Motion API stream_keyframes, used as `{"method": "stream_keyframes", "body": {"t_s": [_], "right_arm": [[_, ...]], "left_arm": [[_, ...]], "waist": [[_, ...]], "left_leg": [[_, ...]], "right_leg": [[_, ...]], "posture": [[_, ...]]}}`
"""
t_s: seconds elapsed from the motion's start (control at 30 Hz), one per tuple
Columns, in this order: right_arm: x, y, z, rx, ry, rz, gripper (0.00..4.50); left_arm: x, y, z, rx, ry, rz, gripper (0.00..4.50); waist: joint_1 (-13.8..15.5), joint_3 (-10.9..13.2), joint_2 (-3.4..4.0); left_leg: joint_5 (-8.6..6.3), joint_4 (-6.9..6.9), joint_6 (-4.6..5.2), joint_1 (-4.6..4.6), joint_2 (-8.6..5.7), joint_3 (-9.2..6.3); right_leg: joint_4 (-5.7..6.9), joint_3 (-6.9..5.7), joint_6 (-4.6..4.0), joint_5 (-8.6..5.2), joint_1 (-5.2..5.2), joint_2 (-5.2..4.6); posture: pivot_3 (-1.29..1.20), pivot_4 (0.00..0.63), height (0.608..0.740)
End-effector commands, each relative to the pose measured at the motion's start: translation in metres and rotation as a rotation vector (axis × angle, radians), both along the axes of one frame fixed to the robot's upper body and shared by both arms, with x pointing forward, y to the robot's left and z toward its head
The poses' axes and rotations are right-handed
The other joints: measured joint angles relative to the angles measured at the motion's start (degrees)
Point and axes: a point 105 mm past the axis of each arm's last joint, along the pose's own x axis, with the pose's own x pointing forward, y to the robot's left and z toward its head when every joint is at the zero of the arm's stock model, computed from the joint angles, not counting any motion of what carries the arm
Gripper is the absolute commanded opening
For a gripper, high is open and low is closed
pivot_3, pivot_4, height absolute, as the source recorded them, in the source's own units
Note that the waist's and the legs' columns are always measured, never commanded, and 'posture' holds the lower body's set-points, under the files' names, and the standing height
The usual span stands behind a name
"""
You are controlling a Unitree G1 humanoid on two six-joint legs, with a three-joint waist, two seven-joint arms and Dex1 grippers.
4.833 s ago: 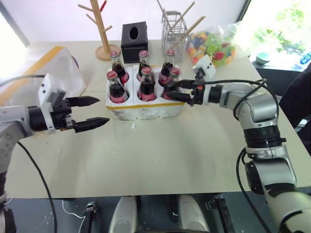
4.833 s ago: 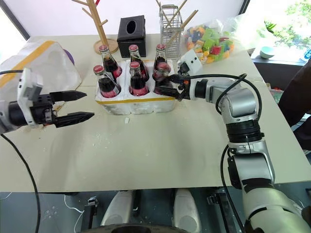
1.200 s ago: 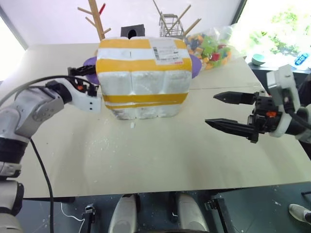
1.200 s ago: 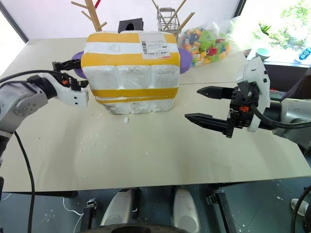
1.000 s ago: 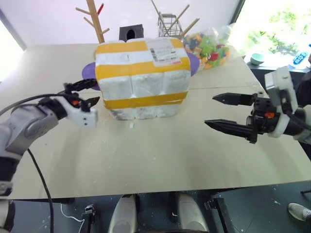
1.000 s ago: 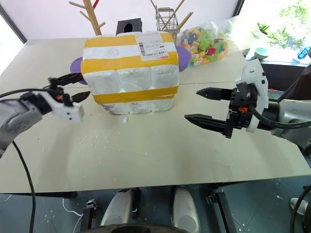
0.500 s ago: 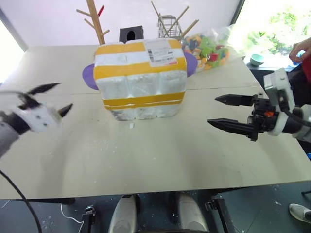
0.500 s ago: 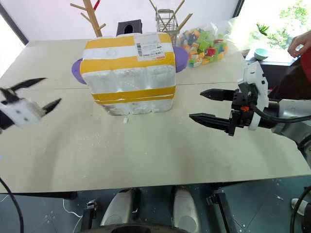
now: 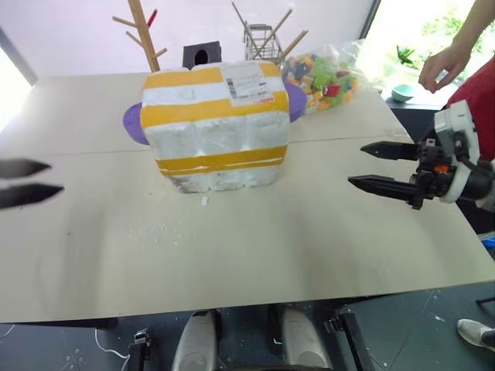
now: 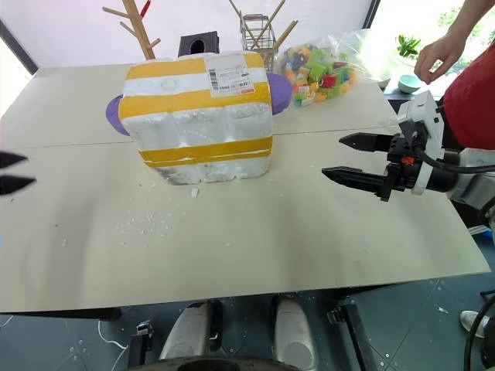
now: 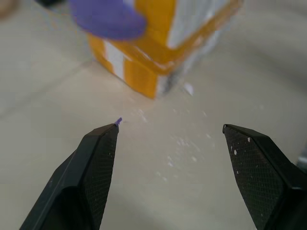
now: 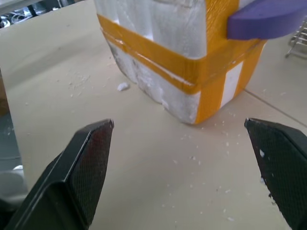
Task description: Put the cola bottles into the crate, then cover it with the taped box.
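The taped box [image 9: 215,126] stands on the table [image 9: 255,239] in the upper centre of the left eye view, upside down over the position of the crate. The crate and the cola bottles are hidden beneath it. Broad yellow tape bands run around its top and its lower part, and a white shipping label [image 9: 246,83] lies on its top face toward the right. A purple object [image 9: 134,123] protrudes from behind the box on its left side, and a matching purple edge [image 9: 296,100] shows at its right side. White foam crumbs [image 9: 155,229] are scattered on the table in front of the box.

The left gripper [image 9: 22,182] sits at the left edge of the frame, well apart from the box. Its fingers [image 11: 98,158] are spread with nothing between them. The right gripper [image 9: 375,167] sits at the right of the frame, level with the lower part of the box and well apart from it. Its fingers [image 12: 91,158] are spread wide and hold nothing.

Behind the box, at the top of the frame, stand a wooden peg rack [image 9: 143,35], a black tissue box [image 9: 201,55], a wire basket [image 9: 263,42] and a bag of coloured blocks [image 9: 321,73]. A person's hand [image 9: 442,66] shows at the upper right corner.
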Motion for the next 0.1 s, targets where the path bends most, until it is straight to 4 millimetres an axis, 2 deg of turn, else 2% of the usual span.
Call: {"method": "stream_keyframes", "body": {"t_s": [0.03, 0.1], "right_arm": [[0.0009, -0.0033, 0.0155, -0.018, -0.057, 0.006, 4.50], [0.0019, -0.0041, 0.0174, -0.018, -0.061, 0.009, 4.50]], "left_arm": [[-0.0009, -0.0051, 0.0262, -0.014, -0.064, -0.024, 3.63], [0.0016, -0.0059, 0.0292, 0.005, -0.082, -0.026, 3.63]], "waist": [[-0.2, 0.0, 0.02], [-0.2, 0.0, 0.04]], "left_leg": [[0.00, -0.02, 0.00, 0.00, -0.02, 0.05], [-0.01, -0.09, 0.01, 0.00, -0.04, 0.12]], "right_leg": [[-0.01, 0.03, -0.04, 0.02, -0.01, -0.04], [-0.01, 0.08, -0.12, 0.08, -0.04, -0.05]], "posture": [[0.00, 0.150, 0.740], [0.00, 0.150, 0.740]]}}
